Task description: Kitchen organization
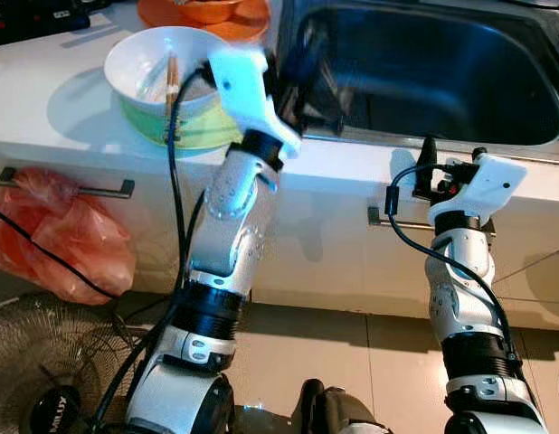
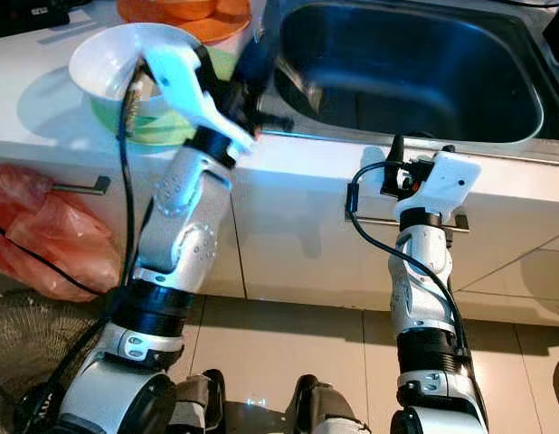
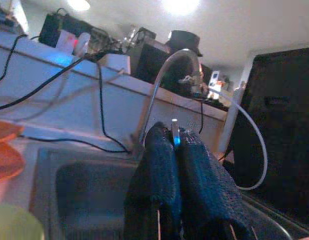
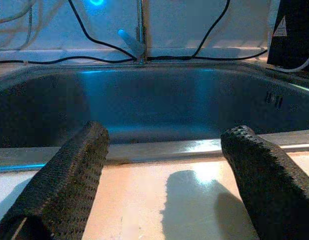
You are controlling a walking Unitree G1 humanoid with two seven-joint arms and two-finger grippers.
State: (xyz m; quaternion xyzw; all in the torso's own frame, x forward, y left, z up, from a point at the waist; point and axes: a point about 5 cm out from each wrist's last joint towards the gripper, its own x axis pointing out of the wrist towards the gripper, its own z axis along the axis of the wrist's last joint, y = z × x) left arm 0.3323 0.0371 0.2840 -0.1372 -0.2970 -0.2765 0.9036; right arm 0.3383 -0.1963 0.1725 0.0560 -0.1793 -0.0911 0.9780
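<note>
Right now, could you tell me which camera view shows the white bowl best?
The left eye view: the white bowl shows nearly whole there, sitting on a green plate beside the sink. In the right eye view the left arm covers part of it. The left wrist view catches the green plate's edge.

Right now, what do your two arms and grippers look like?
Both arms are silver with dimpled shells, black ring joints and white wrist housings. A black cable loops along each. The left gripper and right gripper each have two long black fingers with a knobbly, dotted texture.
</note>
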